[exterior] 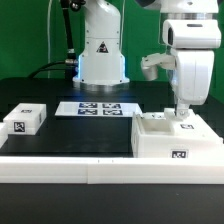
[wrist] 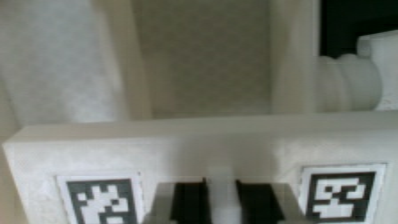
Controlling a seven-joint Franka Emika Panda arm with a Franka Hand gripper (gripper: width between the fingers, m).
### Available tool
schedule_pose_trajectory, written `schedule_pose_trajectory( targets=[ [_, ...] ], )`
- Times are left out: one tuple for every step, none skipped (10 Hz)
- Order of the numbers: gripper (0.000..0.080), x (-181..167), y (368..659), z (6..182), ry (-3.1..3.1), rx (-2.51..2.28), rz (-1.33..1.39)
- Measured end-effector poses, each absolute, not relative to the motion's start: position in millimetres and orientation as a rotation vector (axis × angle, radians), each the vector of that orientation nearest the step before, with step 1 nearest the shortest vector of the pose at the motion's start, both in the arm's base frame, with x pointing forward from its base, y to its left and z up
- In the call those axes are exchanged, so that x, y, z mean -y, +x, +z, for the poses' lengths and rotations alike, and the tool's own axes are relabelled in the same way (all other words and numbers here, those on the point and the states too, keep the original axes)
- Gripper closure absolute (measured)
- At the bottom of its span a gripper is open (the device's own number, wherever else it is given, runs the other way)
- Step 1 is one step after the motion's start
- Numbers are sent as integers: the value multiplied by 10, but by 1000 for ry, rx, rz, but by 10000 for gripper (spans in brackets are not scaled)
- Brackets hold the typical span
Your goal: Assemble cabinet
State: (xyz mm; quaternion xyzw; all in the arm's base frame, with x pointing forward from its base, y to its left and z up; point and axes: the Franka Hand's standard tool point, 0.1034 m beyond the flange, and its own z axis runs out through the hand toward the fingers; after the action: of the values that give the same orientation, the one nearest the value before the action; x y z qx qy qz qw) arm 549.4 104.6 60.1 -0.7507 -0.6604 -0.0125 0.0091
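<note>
The cabinet [exterior: 165,142], a large white box with black-and-white tags, stands at the front on the exterior view's right. My gripper [exterior: 183,117] reaches straight down onto its top edge. In the wrist view my gripper [wrist: 221,205] has its two black fingers [wrist: 182,203] close together, with a thin white ridge between them and a tag on either side. The jaws look shut on that ridge. Beyond the ridge I see into the box's inside, with an upright divider.
A small white tagged block [exterior: 27,119] lies at the exterior view's left. The marker board [exterior: 98,108] lies flat at the middle back, in front of the robot's base [exterior: 100,55]. A white rim [exterior: 60,165] runs along the table's front edge.
</note>
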Motion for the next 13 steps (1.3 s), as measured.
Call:
schedule_pose_trajectory(
  targets=[
    [729, -1039, 5540, 597, -2346, 2063, -45],
    [729, -1037, 5603, 594, -2339, 2074, -52],
    [729, -1032, 5667, 592, -2333, 2083, -61],
    [729, -1030, 5733, 593, -2329, 2087, -59],
    [729, -1039, 5757, 599, -2324, 2093, -50],
    [729, -1051, 5761, 603, -2310, 2108, -25],
    [729, -1053, 5761, 605, -2314, 2103, -15],
    [729, -1036, 5756, 600, -2319, 2098, -11],
    [632, -1033, 5757, 599, -2320, 2097, -12],
    [632, -1033, 5757, 599, -2320, 2096, -12],
    [450, -1032, 5757, 599, -2321, 2096, -12],
    [450, -1032, 5757, 599, -2321, 2096, -12],
    [282, -1031, 5757, 599, -2321, 2095, -12]
  ],
)
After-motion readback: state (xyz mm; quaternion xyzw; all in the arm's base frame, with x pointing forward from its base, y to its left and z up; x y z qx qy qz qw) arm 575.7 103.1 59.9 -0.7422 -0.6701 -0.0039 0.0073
